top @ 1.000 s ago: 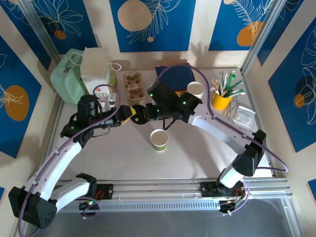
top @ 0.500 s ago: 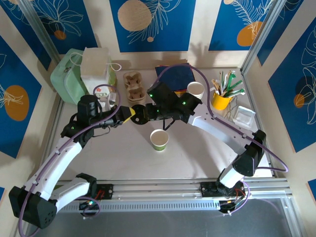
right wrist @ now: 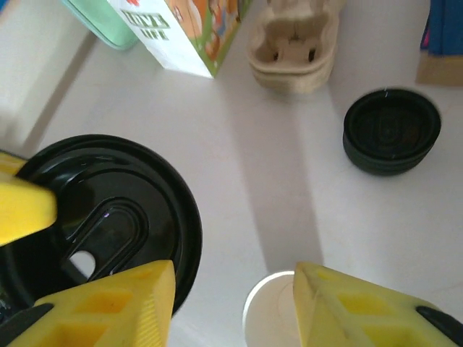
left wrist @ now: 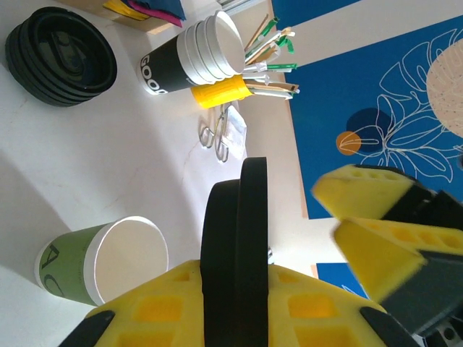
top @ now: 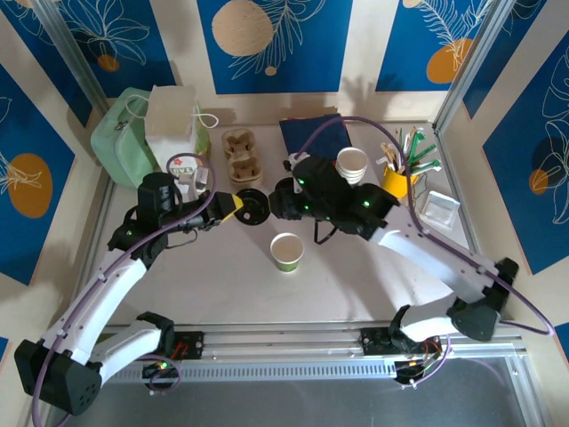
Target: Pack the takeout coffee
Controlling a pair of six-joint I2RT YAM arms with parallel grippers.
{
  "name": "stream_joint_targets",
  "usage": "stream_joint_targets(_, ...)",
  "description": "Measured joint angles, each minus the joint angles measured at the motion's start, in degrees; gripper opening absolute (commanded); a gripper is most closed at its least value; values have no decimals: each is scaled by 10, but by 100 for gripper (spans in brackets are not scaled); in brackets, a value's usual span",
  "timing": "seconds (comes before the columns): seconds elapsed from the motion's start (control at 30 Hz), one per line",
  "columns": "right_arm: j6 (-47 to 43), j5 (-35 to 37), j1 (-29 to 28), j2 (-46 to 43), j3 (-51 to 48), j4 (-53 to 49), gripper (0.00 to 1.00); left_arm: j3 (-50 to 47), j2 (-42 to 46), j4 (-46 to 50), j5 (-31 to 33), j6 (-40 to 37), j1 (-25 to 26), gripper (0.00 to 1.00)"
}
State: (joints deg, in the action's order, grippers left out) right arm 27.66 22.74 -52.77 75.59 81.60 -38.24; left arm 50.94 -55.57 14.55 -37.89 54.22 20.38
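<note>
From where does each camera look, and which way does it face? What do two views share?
Top external: above and behind the bases, looking down on the white table; both arms, left end effector and right end effector show.
Left wrist: on the left arm, facing right across the table; its yellow fingers clamp a round black plastic lid.
Right wrist: on the right arm, looking down toward the far left; its yellow fingers stand open.
Shared: both wrist views show that lid and the green paper cup.
</note>
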Motion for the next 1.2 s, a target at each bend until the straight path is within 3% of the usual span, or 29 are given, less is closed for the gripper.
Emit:
stream_joint_targets(0.23, -195, -12, -4, -110, -180, 185, 53, 0, -6, 48, 0, 8, -5, 16)
stream_joint_targets(0.63, -581, -70, -39, -154, -405, 449, 48, 3, -8, 119, 0, 77, -11, 16)
stream_joint_targets(0.9, -681, -80, -69, -146, -409, 531, 48, 3, 6, 125, 0, 118, -11, 17)
stream_joint_targets(1.2, -716, -80, -80, -124, -408, 544, 42, 3, 11, 137, 0, 124, -11, 17)
